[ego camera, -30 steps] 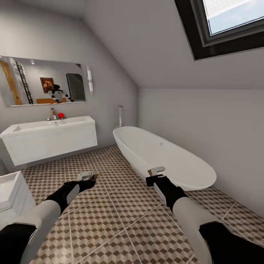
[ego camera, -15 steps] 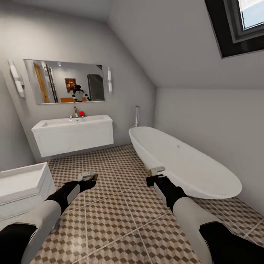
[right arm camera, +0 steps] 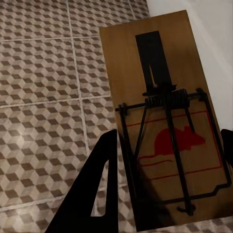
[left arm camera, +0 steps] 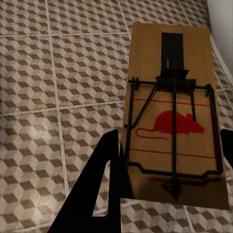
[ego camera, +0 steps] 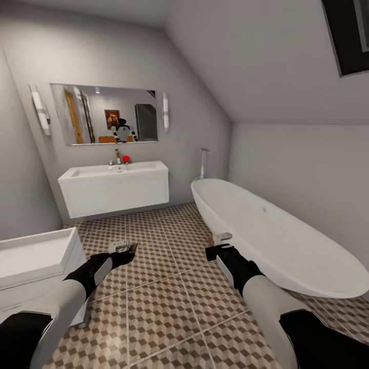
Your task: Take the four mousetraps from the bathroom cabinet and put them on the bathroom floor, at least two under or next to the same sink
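The left gripper [ego camera: 124, 249] is clamping a mousetrap [left arm camera: 172, 131]; the right gripper [ego camera: 219, 245] is clamping another mousetrap [right arm camera: 165, 121], mid-frame above the bathroom floor [ego camera: 164, 302].

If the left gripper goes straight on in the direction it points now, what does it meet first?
Probably the bathroom floor. The left gripper, shut on a mousetrap, points down toward the floor. The left wrist view shows tiles ahead, though depth is unclear.

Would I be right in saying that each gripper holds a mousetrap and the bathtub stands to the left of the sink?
Not quite: in the head view the bathtub stands right of the sink. The left gripper and right gripper do each hold a mousetrap.
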You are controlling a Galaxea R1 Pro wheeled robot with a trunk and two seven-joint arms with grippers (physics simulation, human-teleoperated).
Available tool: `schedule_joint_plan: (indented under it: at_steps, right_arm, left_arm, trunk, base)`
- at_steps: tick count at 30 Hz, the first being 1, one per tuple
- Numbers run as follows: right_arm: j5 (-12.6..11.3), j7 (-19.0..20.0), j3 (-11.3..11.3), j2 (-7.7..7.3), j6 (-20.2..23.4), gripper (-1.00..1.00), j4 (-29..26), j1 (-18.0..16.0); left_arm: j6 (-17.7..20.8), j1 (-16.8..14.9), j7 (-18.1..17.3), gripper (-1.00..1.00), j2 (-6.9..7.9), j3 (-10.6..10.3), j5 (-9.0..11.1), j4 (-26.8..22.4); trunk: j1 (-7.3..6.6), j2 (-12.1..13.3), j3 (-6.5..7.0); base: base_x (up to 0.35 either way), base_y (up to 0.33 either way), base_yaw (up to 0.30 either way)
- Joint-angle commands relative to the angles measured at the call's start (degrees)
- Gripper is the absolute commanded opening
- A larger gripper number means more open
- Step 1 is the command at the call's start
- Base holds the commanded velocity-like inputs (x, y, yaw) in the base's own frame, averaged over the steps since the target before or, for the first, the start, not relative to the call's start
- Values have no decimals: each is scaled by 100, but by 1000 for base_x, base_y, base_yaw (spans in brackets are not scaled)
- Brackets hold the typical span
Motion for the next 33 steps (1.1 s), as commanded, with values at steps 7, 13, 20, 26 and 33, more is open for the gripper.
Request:
schedule_joint_plan:
  at_steps: [7,13,20,26,33]
  right_arm:
    - [-17,5,32,-26,42,-100,-6,-3]
    - [-42,12,25,-30,41,-100,-2,-7]
    - [-55,11,23,-38,38,-100,-1,-4]
    - [-49,-1,23,-42,38,-100,-1,-5]
    - [-49,-20,23,-48,37,-100,-1,-3]
  left_arm:
    - [26,-3,8,-100,6,-42,36,-10]
    - [26,-3,7,-100,6,-42,40,-10]
    - [26,-3,3,-100,-1,-42,37,-10]
    - [26,-3,3,-100,-3,-42,45,-1]
    - [26,-3,2,-100,-3,-42,45,-1]
  trunk:
    - [3,-3,-7]
    - [3,-3,-7]
    - [3,-3,-7]
    - [3,-3,-7]
    - [3,-3,-7]
  base:
    - [319,0,4]
    - [321,0,1]
    - [322,0,0]
    - [322,0,0]
    - [322,0,0]
